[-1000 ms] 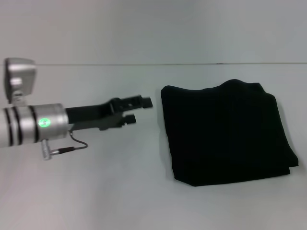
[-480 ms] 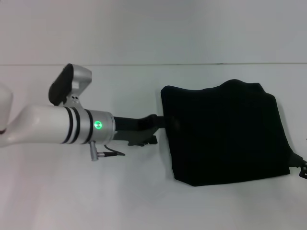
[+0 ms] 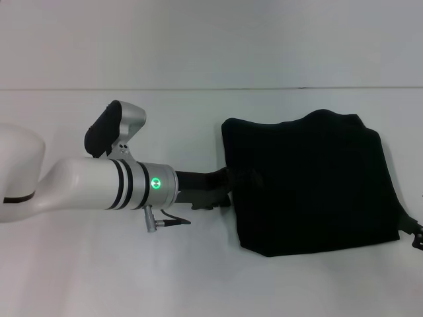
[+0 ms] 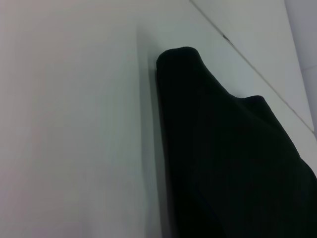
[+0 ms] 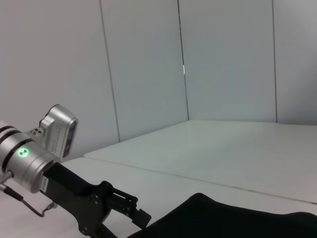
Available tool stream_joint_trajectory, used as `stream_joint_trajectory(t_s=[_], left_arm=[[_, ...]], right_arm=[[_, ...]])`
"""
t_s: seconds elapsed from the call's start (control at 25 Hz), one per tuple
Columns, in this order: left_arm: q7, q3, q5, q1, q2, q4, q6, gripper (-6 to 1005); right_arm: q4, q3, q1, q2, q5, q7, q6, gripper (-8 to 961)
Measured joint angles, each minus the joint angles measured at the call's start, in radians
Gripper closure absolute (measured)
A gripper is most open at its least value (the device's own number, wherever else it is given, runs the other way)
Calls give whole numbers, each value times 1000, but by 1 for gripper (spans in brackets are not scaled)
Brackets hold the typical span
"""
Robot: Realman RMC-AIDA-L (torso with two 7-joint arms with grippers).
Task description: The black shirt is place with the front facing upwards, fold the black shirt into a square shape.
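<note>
The black shirt (image 3: 310, 185) lies folded into a rough square on the white table (image 3: 132, 264), right of centre, with no lettering showing. My left gripper (image 3: 238, 188) is at the shirt's left edge, open; its upper finger reaches over the cloth and its lower finger sits just outside the edge. From the right wrist view, the left gripper (image 5: 126, 223) meets the near corner of the shirt (image 5: 237, 220). In the left wrist view the shirt (image 4: 223, 163) is close up. Only a small black part of my right gripper (image 3: 416, 232) shows, by the shirt's right corner.
A seam in the table runs across behind the shirt, with more white table (image 5: 223, 59) beyond it. The left arm's white and silver wrist (image 3: 119, 185) stretches over the table left of the shirt.
My left arm has moved right and down, from just short of the shirt to its left edge. A bit of the right gripper has appeared at the right border.
</note>
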Motion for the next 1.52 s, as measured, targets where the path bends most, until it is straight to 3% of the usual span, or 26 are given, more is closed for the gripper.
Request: stream_joint_trajectory(t_s=[0.68,0.8,1.24,1.4,1.52], left_arm=[[36,16,-11,-12,-10,8,-26,139],[39,16,-11,-12,-10,9,-24,328],[63,9,-11,-10,-5,10,-17,802],[83,0,-11,4,14,23,10,868],[84,-15,-12,37,52,33,36,884]], right_arm=[[2,1,-2,4,0,8,-7,71],[2,2,-3,5,0,8,-7,71],[3,9,-3,6,4,7,-16,71],[3,19,-1,6,7,7,-18,71],[3,27,7,6,8,6,-18,71]])
